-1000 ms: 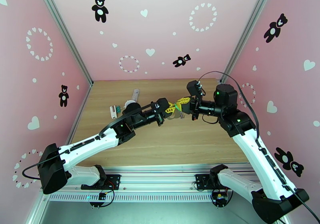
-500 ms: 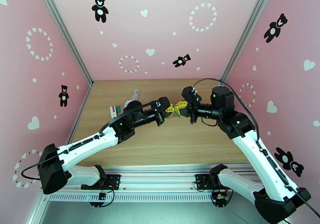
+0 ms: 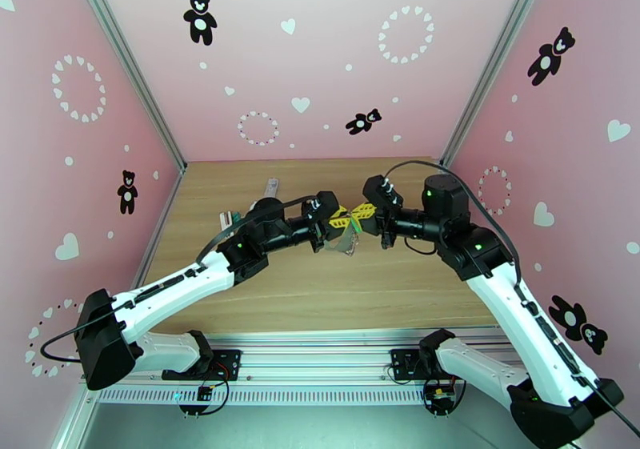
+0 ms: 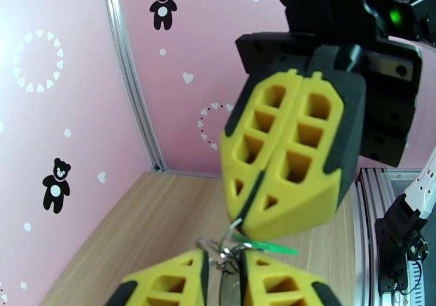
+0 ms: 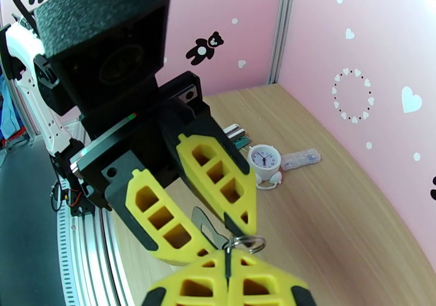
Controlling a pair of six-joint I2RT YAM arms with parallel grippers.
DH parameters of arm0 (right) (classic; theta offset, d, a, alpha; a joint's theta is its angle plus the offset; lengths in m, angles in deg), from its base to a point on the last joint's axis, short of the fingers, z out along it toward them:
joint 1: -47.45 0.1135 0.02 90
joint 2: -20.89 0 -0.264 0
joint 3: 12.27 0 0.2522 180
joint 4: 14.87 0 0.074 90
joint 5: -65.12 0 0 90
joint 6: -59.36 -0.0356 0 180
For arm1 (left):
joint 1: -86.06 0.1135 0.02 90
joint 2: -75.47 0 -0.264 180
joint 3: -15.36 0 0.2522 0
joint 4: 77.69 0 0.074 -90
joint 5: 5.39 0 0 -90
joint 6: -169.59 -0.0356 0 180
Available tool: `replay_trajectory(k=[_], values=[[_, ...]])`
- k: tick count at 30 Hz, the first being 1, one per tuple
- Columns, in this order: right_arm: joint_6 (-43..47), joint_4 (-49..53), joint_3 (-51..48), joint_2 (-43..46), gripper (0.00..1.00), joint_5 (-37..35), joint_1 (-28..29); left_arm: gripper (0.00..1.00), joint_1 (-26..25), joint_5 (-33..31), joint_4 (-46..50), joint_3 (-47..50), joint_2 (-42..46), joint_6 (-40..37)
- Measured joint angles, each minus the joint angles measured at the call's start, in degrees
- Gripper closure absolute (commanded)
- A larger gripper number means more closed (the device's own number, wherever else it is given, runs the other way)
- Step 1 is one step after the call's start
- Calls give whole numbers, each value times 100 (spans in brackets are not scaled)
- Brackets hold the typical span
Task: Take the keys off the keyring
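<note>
Right gripper (image 4: 246,229), clenched, is pinching the keyring (image 5: 248,243); left gripper (image 4: 224,258) is straddling it, jaws parted. Green key (image 4: 270,247) is hanging attached, so removal is apparently not yet done.

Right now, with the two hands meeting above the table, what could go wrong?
The left hand has its fingers apart, so the keyring likely hangs from the right hand alone, pinched at the tips; it could slip and fall to the table. The green key dangles loose beside the fingers and might snag on them.
</note>
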Motion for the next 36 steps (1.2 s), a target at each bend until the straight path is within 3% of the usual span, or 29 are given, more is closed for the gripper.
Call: replay_trajectory(k=[14, 26, 36], values=[[-839, -157, 103, -17, 100, 739, -291, 75, 4, 7, -306, 81, 20, -391], [-1384, -391, 162, -120, 100, 820, -352, 85, 4, 109, -461, 81, 4, -452], [-1480, -404, 168, -120, 100, 750, -352, 87, 4, 111, -573, 92, -48, -450]])
